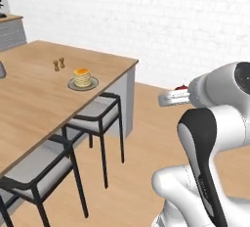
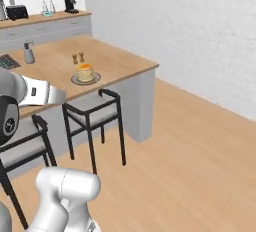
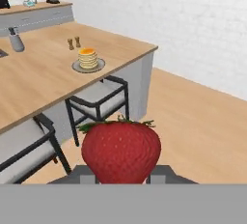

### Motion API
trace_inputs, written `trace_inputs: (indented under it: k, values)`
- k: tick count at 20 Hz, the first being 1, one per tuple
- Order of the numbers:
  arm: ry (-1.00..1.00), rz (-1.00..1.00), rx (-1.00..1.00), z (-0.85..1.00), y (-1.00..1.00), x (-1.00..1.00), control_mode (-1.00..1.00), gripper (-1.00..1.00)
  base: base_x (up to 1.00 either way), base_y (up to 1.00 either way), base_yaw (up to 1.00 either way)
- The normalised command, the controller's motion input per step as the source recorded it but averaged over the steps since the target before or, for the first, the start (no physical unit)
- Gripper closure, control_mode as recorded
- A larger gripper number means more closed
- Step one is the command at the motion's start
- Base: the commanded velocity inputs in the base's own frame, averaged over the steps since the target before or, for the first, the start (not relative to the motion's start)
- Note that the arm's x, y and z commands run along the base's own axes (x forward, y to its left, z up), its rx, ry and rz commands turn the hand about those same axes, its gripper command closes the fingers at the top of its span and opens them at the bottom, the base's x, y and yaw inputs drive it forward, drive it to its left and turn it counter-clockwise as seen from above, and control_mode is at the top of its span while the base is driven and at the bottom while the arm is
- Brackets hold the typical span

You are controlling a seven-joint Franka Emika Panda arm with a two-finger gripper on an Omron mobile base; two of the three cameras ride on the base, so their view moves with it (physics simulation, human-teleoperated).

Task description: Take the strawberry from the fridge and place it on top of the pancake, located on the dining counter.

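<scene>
pancake (image 1: 82,77) on dining counter (image 1: 29,99)

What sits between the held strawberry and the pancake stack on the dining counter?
In the hand view, a dark-framed chair and the counter edge lie between the strawberry, held in the end effector, and the pancake. Beyond the edge, bare wood.

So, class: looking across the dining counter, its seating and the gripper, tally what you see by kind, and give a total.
Pancake stacks on a plate: 1
Small brown shakers: 2
Dark-framed chairs: 2
Strawberries, held in the gripper: 1
Total: 6
</scene>
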Motion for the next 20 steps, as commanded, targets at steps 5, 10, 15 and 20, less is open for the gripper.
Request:
trace_inputs:
  k: [5, 10, 15, 20]
  values:
    - [0.00, 0.00, 0.00, 0.00, 0.00, 0.00, 1.00, 1.00, 1.00, -0.23, 0.37]
    - [0.00, 0.00, 0.00, 0.00, 0.00, 0.00, 1.00, 1.00, 1.00, -0.08, 0.43]
    - [0.00, 0.00, 0.00, 0.00, 0.00, 0.00, 1.00, 1.00, 1.00, -0.08, 0.48]
    - [0.00, 0.00, 0.00, 0.00, 0.00, 0.00, 1.00, 1.00, 1.00, -0.67, 0.45]
